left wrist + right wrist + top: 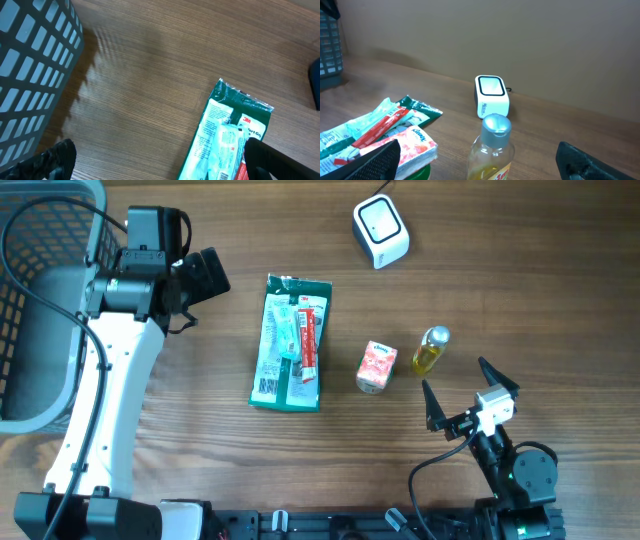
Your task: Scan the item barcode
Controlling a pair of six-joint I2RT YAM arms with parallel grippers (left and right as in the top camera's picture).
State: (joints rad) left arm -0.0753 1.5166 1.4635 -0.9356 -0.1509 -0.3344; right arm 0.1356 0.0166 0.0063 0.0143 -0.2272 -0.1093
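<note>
Right claw: my right claw [465, 388] is released, fingers spread wide and holding nothing.
Left claw: my left claw [205, 272] is also released and empty, hanging above the table beside the basket [30, 75].
Item, as I judge it: the small bottle [490, 150]. It stands just ahead of my right claw, in line with the gap between its fingers, and nothing touches it.
Bottle axis: upright, with the long axis vertical and the cap on top. I see red print low on the side facing my right claw but cannot make out a barcode.
Scanner: the scanner [491, 96] sits well beyond the bottle from my right claw, with its window tilted up and towards me.
Other goods: the tissue pack [377, 367] is just to the left of the bottle. The green packet [290, 345] lies flat further left, a little to the right of my left claw.
Step in hand: holding still, short of the bottle.
Doing it well: go straight in, level, and close on the body below the neck without covering the label. Keep clear of the tissue pack.
Risk: the bottle is narrow and tall, so a glancing finger could tip it.
</note>
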